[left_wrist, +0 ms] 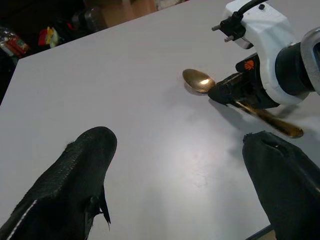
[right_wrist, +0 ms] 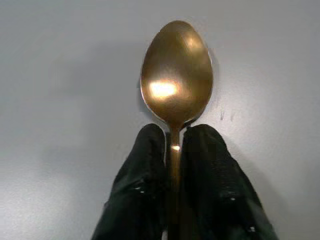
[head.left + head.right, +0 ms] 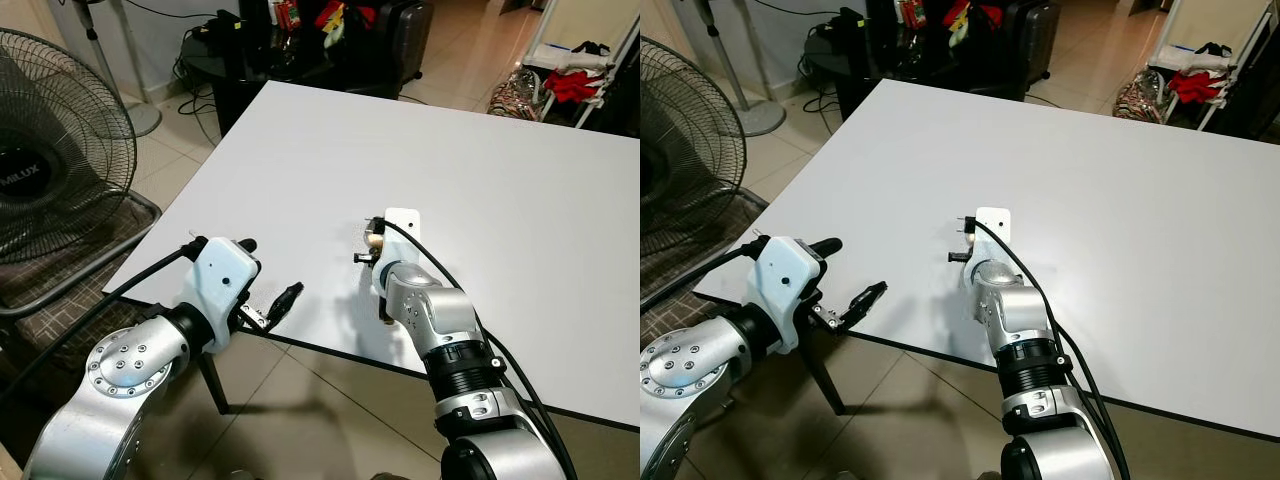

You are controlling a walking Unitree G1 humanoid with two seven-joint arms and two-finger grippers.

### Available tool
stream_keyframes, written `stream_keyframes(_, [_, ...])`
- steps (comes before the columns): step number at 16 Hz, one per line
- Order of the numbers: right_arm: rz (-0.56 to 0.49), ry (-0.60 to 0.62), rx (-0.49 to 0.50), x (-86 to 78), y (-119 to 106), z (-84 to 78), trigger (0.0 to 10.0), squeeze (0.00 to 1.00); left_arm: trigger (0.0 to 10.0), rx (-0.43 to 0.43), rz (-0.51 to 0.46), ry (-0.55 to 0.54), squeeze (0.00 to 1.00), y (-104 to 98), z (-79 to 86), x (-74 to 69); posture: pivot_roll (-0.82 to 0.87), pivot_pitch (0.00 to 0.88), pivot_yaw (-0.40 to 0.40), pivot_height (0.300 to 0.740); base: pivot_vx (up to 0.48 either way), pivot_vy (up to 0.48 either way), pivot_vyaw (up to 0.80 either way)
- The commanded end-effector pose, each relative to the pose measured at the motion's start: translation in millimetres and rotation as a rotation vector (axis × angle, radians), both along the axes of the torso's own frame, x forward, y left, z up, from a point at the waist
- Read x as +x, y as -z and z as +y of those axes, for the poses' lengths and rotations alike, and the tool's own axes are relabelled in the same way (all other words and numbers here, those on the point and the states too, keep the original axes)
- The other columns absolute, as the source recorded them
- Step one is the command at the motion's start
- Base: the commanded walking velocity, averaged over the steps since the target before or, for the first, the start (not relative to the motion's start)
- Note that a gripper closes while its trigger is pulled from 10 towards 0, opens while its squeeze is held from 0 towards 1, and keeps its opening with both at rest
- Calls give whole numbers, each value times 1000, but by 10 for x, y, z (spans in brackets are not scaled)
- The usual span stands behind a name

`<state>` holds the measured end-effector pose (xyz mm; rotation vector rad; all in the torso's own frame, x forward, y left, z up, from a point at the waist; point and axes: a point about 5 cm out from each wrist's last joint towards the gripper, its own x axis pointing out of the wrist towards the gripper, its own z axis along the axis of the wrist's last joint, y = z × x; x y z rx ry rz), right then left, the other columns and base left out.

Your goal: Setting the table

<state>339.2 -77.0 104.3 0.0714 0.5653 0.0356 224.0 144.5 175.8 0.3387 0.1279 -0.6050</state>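
Carefully, I am pinching the gold spoon (image 2: 176, 90) by its neck in my right hand (image 2: 172, 150), low against the white surface (image 3: 300, 150) to lay it flat, while my left hand (image 1: 185, 185) is gaping empty nearby.

The hub of the black standing fan (image 3: 40, 175) carries white letters reading "MILUX", cut off at the picture's edge. No other text is legible.

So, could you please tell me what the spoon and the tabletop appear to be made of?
The gold-coloured spoon, pinched at its neck by the right end effector, looks like polished metal with a brass or gold finish: its bowl shows a bright glint. The white rectangular tabletop looks like matte laminate with a dark edge; its core can't be judged.
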Motion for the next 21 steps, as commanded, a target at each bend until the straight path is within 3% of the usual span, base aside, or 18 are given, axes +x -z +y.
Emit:
stream_keyframes(1, [26, 2, 15, -10, 16, -13, 10000, 1000, 10000, -1, 2, 26, 0, -16, -44, -14, 8, 81, -27, 740, 0, 0, 0])
stream_keyframes(3, [15, 4, 26, -20, -45, -31, 10000, 1000, 10000, -4, -2, 29, 0, -26, -45, 7, 3, 79, -19, 740, 0, 0, 0])
stream_keyframes(6, [-44, 10, 80, -73, -336, -114, 10000, 1000, 10000, -15, -15, 27, 0, -64, -31, 55, -1, 76, -10, 740, 0, 0, 0])
stream_keyframes(8, [-102, 1, 95, -131, -543, -225, 10000, 851, 10000, -25, -25, 21, 0, -87, -26, 94, -3, 73, -7, 740, 0, 0, 0])
stream_keyframes(9, [-128, -16, 71, -149, -598, -277, 10000, 0, 10000, -26, -26, 21, 0, -90, -23, 99, -6, 71, -4, 740, 0, 0, 0])
stream_keyframes(10, [-145, -39, 33, -183, -657, -332, 10000, 0, 10000, -26, -26, 21, 0, -93, -17, 105, -10, 71, 0, 740, 0, 0, 0])
stream_keyframes(12, [-109, -175, -214, -239, -542, -560, 10000, 0, 10000, -19, -20, 28, 0, -76, -13, 113, -12, 72, 2, 740, 0, 0, 0])
stream_keyframes(14, [-150, -297, -327, -275, -469, -733, 10000, 0, 10000, -10, -16, 42, 0, -72, 2, 111, -13, 75, 12, 740, 0, 0, 0])
stream_keyframes(15, [-152, -362, -307, -285, -466, -952, 10000, 0, 10000, 3, -6, 66, 0, -61, 18, 112, -16, 76, 25, 740, 0, 0, 0])
stream_keyframes(17, [-152, -402, -220, -263, -516, -1110, 10000, 0, 10000, 15, 5, 91, 0, -51, 28, 136, -25, 74, 44, 740, 0, 0, 0])
stream_keyframes(18, [-130, -480, -174, -261, -527, -1185, 10000, 0, 10000, 22, 32, 149, 0, -36, -6, 143, -35, 75, 44, 740, 0, 0, 0])
stream_keyframes(21, [-63, -705, -211, -255, -487, -1307, 10000, 0, 10000, 33, 107, 310, 0, -7, -103, 141, -37, 82, 28, 740, 0, 0, 0])
